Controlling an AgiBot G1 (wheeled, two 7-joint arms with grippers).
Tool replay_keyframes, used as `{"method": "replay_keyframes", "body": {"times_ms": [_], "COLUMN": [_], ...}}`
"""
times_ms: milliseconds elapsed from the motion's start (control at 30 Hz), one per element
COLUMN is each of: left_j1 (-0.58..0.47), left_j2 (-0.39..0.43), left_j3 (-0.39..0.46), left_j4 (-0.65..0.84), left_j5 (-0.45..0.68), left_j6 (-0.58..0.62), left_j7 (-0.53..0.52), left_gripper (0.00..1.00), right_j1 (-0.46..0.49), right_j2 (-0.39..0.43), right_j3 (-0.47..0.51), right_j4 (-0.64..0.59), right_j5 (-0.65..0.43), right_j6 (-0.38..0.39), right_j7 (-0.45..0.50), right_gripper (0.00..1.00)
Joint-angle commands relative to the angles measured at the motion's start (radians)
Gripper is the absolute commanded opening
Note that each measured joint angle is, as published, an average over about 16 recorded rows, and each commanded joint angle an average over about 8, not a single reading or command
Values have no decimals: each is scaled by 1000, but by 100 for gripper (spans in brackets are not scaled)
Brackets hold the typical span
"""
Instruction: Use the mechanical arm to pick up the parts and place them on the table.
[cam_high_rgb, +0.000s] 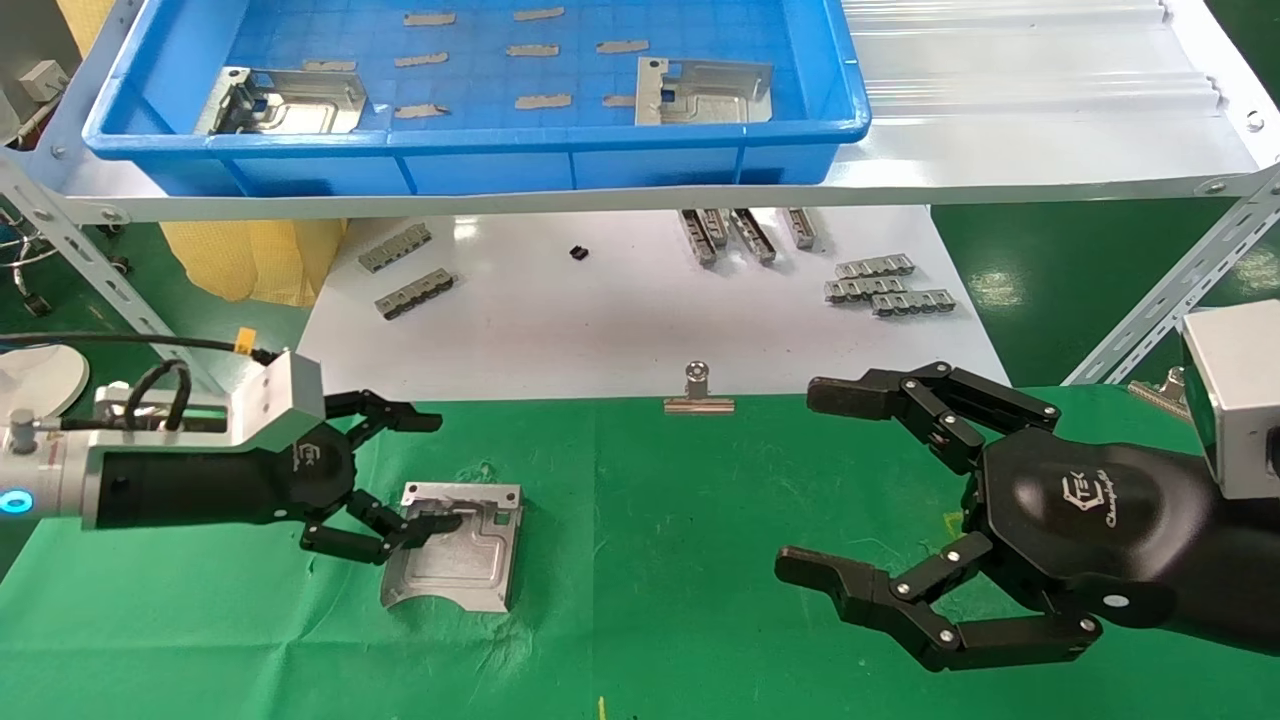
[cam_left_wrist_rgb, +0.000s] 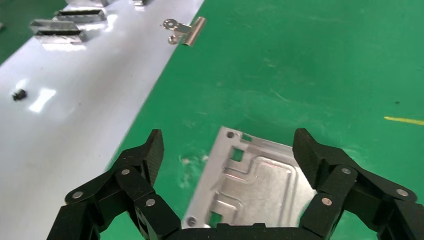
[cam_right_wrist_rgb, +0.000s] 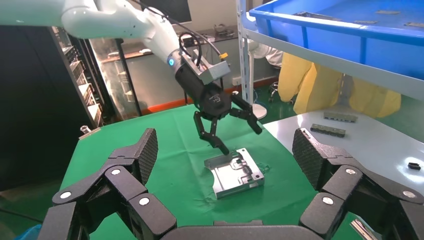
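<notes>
Left end effector (cam_high_rgb: 400, 485) spread wide, hovering low over a metal plate (cam_high_rgb: 458, 548) that lies flat on the green table (cam_high_rgb: 650, 620); near finger (cam_high_rgb: 385, 540) crossing above the plate's left edge, far finger (cam_high_rgb: 395, 412) clear of it on the other side. From the wrist view, plate (cam_left_wrist_rgb: 252, 182) sitting straight between and just below the open fingers (cam_left_wrist_rgb: 140, 170), nothing pinched. Contact with the near finger hard to call from these views.

Right end effector (cam_high_rgb: 870, 490) also spread, empty, hanging above the table well off to the right of the plate, apparently idle.

Two more plates (cam_high_rgb: 285, 100) (cam_high_rgb: 700, 92) resting in the blue tray (cam_high_rgb: 480, 135) on the shelf, far ahead of and above both end effectors. Binder clip (cam_high_rgb: 698, 390) at the table's far edge, between the two end effectors.

Step in hand, by the look of it: one plate set down, release done or nearly so. Next move likely calls for lifting the left end effector straight up, fingers kept open so the near finger does not drag the plate, then reaching up and forward to the tray for the nearer plate on its left side.
</notes>
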Motion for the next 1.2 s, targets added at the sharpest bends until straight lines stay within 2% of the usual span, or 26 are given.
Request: {"method": "replay_keyframes", "body": {"times_ms": [33, 1200], "left_j1": [18, 416], "left_j2": [-11, -250], "left_j3": [-12, -268], "left_j4": [-33, -798], "left_j5": [-16, -351], "left_j6": [-2, -59], "left_j7": [-20, -456], "left_gripper": [100, 100], "right_j1": [0, 0], "right_j2": [0, 0], "right_j3": [0, 0], "right_j4": [0, 0], "right_j5": [0, 0], "right_j6": [0, 0], "right_j7": [0, 0], "right_gripper": [100, 100]}}
